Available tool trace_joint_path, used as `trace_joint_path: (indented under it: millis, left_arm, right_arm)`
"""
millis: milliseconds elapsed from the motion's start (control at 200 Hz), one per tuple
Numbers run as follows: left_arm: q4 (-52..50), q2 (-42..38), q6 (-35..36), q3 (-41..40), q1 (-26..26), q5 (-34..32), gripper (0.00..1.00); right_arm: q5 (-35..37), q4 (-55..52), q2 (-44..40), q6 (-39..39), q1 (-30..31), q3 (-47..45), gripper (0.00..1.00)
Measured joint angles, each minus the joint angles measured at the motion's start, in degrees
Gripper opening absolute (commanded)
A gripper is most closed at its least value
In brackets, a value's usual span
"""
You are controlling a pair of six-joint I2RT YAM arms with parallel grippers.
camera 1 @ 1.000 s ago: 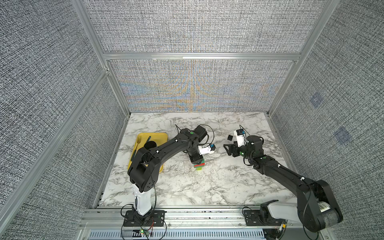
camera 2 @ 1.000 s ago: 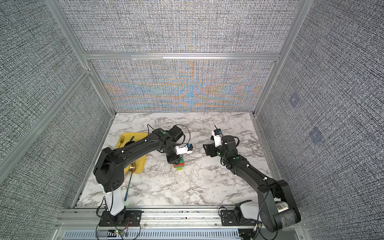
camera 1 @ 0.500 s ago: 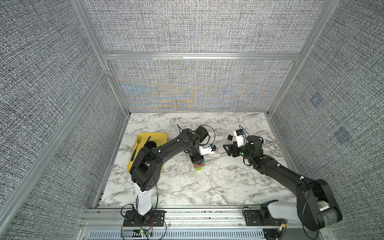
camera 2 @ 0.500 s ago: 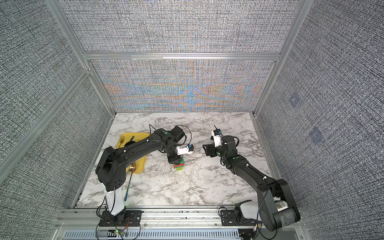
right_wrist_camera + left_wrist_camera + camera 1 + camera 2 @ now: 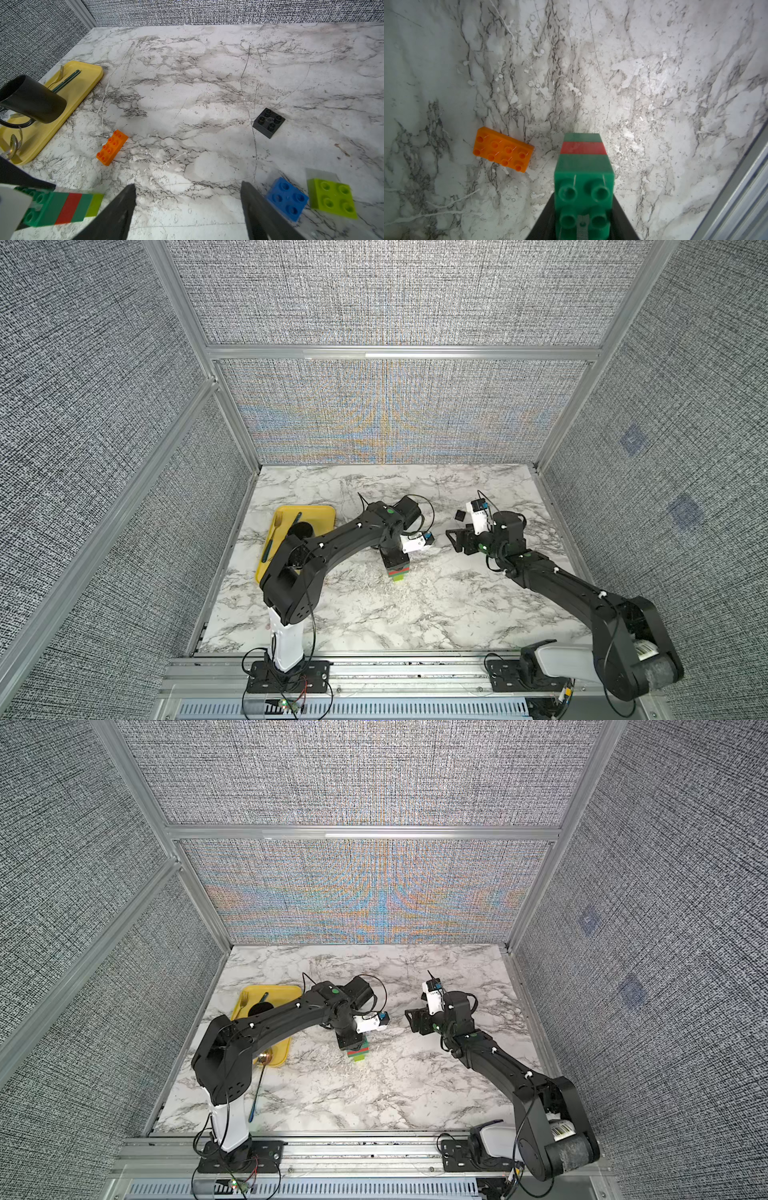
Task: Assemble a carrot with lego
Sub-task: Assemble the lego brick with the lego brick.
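Partial carrot stack (image 5: 584, 164) (dark green, red, dark green, lime end) seen clamped in closed left fingers (image 5: 550, 220), lime end touching marble desk (image 5: 374, 614) in both top views. Orange brick (image 5: 112, 147), black brick (image 5: 269, 122), blue brick (image 5: 287, 199), lime brick (image 5: 332, 198) shown loose on desk in right wrist view. Right fingers (image 5: 122, 209) held apart, empty, above desk. Yellow tray (image 5: 83, 83) seen holding black mug (image 5: 31, 99), fork (image 5: 60, 72), spoon (image 5: 12, 145).
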Motion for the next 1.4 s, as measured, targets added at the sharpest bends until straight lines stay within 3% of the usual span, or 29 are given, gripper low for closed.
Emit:
trace_joint_path:
  millis: [455, 946, 1211, 1401]
  left_arm:
    - [-1.6, -3.2, 6.4, -1.1, 0.0, 1.2, 0.21]
    - [-1.9, -5.9, 5.7, -0.7, 0.0, 1.4, 0.58]
    - [-1.4, -8.8, 3.7, -0.7, 0.0, 2.6, 0.62]
    - [4.0, -16.0, -0.2, -2.2, 0.0, 5.3, 0.62]
  right_arm:
    - [1.3, 0.0, -0.4, 0.7, 0.0, 0.3, 0.81]
    - [1.4, 0.0, 0.8, 0.9, 0.0, 0.4, 0.81]
    - [2.9, 0.1, 1.9, 1.7, -1.0, -0.2, 0.8]
    - [7.3, 0.2, 10.6, 6.0, -2.8, 5.7, 0.79]
